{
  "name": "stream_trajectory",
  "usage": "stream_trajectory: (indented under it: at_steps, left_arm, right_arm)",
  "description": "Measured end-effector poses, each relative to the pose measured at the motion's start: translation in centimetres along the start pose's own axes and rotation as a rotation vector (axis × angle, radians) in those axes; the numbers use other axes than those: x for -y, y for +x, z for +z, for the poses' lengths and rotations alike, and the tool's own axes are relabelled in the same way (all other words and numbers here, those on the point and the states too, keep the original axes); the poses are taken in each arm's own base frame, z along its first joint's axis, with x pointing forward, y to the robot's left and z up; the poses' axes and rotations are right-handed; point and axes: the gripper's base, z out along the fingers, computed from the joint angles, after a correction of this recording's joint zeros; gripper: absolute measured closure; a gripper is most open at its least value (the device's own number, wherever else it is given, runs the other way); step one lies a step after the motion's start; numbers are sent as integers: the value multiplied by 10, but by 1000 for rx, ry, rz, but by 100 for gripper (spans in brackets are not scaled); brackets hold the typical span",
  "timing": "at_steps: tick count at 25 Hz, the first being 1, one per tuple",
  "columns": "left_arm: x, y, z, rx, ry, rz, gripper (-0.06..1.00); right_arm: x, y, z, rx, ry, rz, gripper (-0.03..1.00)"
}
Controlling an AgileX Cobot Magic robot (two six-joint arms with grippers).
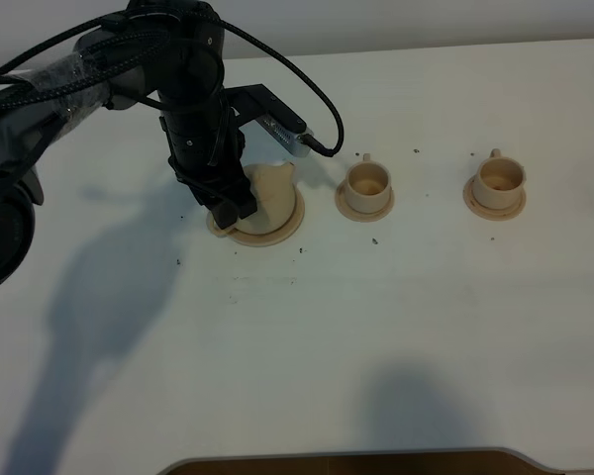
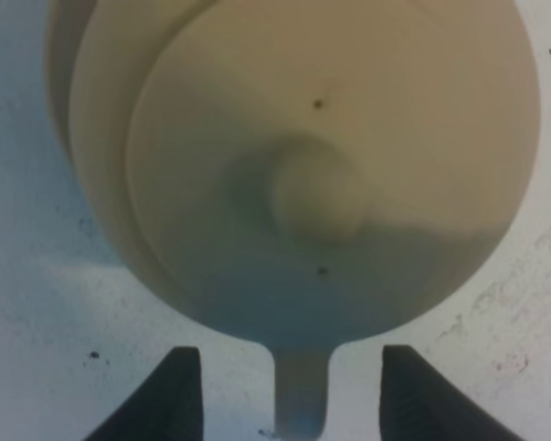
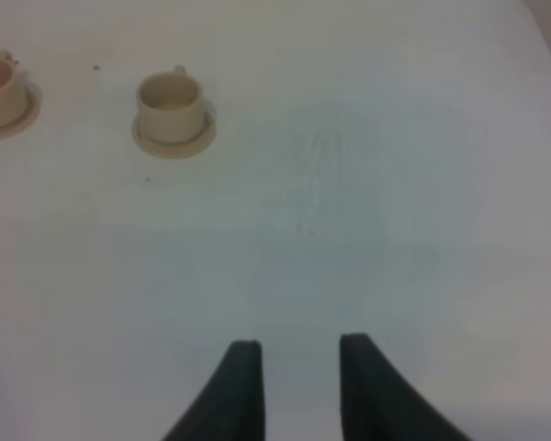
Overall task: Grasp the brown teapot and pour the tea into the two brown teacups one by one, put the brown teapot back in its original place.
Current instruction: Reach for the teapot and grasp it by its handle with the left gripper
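The left pincer (image 2: 290, 367) stands wide, its jaws either side of the handle (image 2: 300, 404) of the brown teapot (image 1: 274, 188), which sits on its saucer (image 1: 277, 235). The right pincer (image 3: 298, 367) is partly open and empty. A grip off-centre on that thin handle could twist the pot, and tilting toward the teacups (image 1: 367, 181) might shed the lid (image 2: 317, 197).

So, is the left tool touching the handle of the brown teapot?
Apart. In the left wrist view the handle of the brown teapot lies between the open fingers of the left tool, with bare table showing on both sides.
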Motion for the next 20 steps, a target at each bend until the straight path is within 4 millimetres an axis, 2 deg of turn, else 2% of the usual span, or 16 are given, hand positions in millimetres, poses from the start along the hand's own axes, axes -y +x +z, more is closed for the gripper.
stream_trajectory:
  at_steps: [9,20]
  left_arm:
    - [0,-1,0,14,5,41,52]
    - [0,-2,0,19,2,43,63]
  right_arm:
    - [0,0,0,0,0,0,74]
    - [0,0,0,0,0,0,74]
